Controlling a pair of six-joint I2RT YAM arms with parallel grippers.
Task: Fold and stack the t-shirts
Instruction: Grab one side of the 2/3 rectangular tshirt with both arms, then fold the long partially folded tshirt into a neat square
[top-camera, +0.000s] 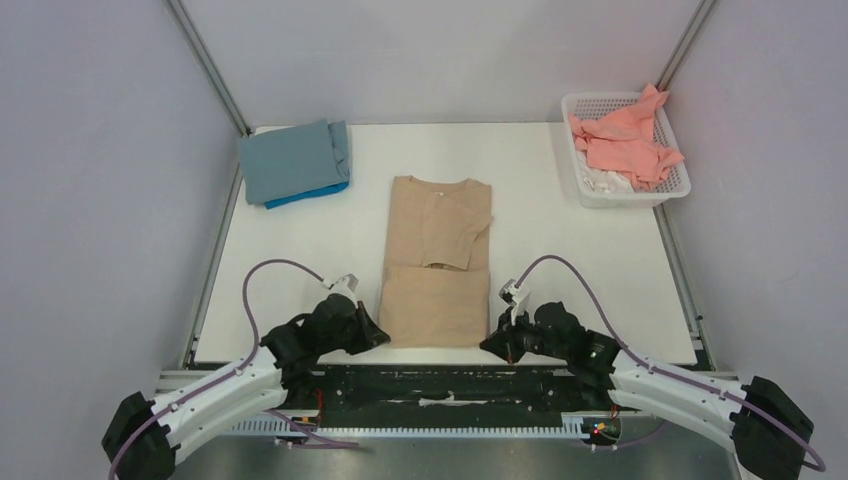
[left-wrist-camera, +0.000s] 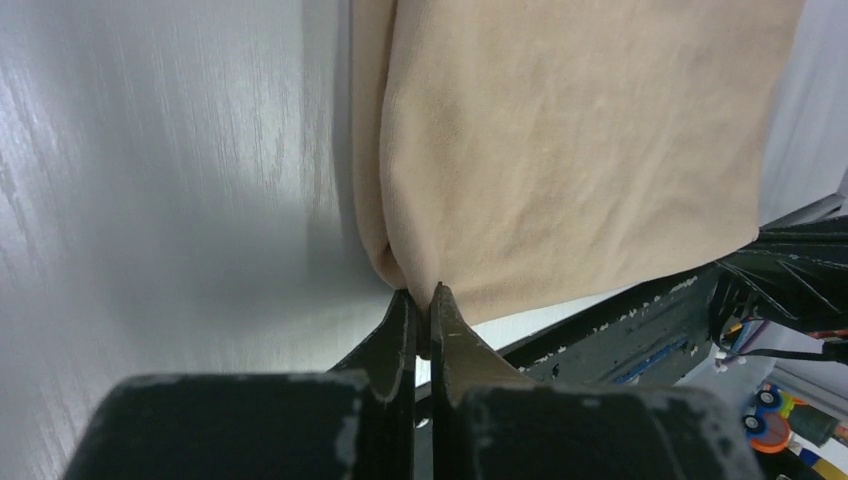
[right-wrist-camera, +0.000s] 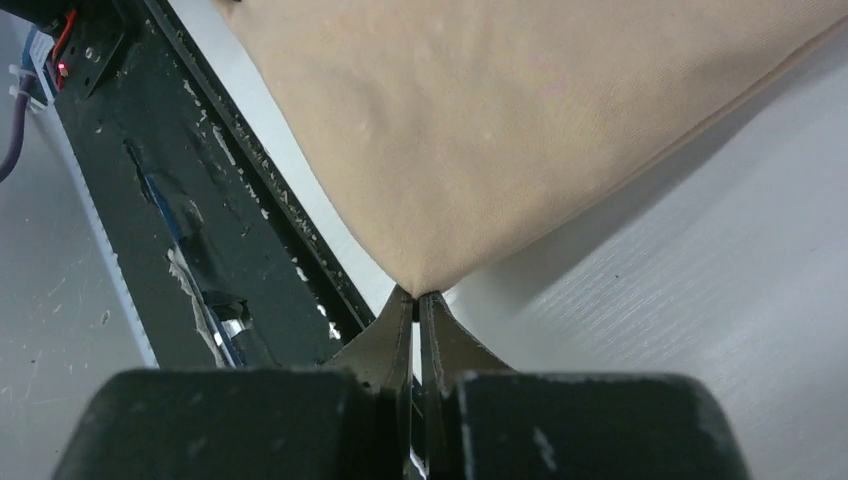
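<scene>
The beige-tan t-shirt (top-camera: 436, 262) lies flat in the middle of the table with its sleeves folded in and its hem folded up, the fold toward me. My left gripper (top-camera: 382, 338) is shut on the shirt's near left folded corner (left-wrist-camera: 425, 285). My right gripper (top-camera: 488, 345) is shut on the near right folded corner (right-wrist-camera: 418, 285). Both corners are pinched between the fingertips, low over the table's near edge. A folded dusty grey-blue shirt (top-camera: 292, 160) lies on a bright blue shirt (top-camera: 310, 193) at the back left. A salmon pink shirt (top-camera: 625, 140) is heaped in the basket.
The white lattice basket (top-camera: 583, 180) stands at the back right corner and also holds some white cloth (top-camera: 606, 181). The black mounting rail (top-camera: 450, 380) runs along the near table edge, just under both grippers. Grey walls enclose the table on three sides.
</scene>
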